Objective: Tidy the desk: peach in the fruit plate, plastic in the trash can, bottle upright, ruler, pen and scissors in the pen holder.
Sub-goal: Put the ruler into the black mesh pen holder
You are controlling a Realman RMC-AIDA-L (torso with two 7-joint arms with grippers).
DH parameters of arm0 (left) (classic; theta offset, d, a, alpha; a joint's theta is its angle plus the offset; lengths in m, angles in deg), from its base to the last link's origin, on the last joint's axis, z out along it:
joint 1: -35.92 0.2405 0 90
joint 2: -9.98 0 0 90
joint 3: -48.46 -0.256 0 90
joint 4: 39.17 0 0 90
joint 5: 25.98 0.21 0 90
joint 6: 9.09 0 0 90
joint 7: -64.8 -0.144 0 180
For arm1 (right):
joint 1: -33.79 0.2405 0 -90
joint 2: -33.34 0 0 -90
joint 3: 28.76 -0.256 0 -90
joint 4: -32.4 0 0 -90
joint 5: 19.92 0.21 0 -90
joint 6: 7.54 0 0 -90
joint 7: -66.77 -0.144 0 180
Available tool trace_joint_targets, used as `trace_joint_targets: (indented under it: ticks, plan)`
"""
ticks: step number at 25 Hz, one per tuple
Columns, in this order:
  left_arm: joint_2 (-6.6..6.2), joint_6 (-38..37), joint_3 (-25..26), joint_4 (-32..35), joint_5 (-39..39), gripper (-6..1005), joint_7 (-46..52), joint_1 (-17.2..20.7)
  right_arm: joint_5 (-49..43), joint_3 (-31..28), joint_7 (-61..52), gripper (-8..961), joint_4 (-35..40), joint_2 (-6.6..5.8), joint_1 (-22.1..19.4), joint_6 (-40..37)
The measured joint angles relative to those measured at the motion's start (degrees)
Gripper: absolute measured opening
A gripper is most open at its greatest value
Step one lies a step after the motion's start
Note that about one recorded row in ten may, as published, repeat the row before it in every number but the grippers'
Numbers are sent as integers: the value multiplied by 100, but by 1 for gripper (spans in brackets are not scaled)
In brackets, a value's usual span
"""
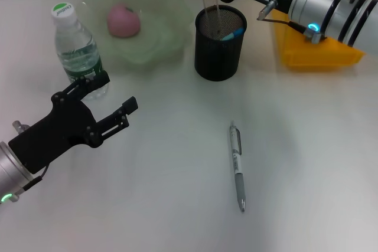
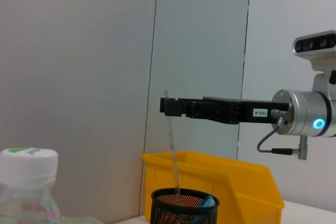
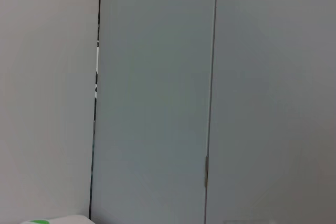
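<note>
Jaws of right gripper (image 2: 166,106) pinched ruler (image 2: 172,153) over holder (image 1: 220,42); left gripper (image 1: 112,105) gaped idle. Peach (image 1: 123,20) plated, bottle (image 1: 77,45) upright; pen (image 1: 237,165) lay loose on counter (image 1: 165,193).

Bright, even overhead light; soft faint shadows beneath the pen (image 1: 237,166); right wrist view slightly hazy.

A black wire-mesh pen holder (image 1: 220,42), a translucent glossy fruit plate (image 1: 155,39), and a clear plastic bottle (image 1: 78,51) stand on a smooth matt desk (image 1: 177,169).
</note>
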Motion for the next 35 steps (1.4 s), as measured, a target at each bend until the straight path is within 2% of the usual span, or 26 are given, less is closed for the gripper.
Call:
trace_joint_targets:
  ticks: [32,35]
  plan:
    - [-9,-108,30,52,-1,797,33,0,-1,-30,-233,435,-4,-4,-62,98]
    - [-9,-115,34,52,-1,797,33,7,-1,-13,-263,553,2,-8,-62,100]
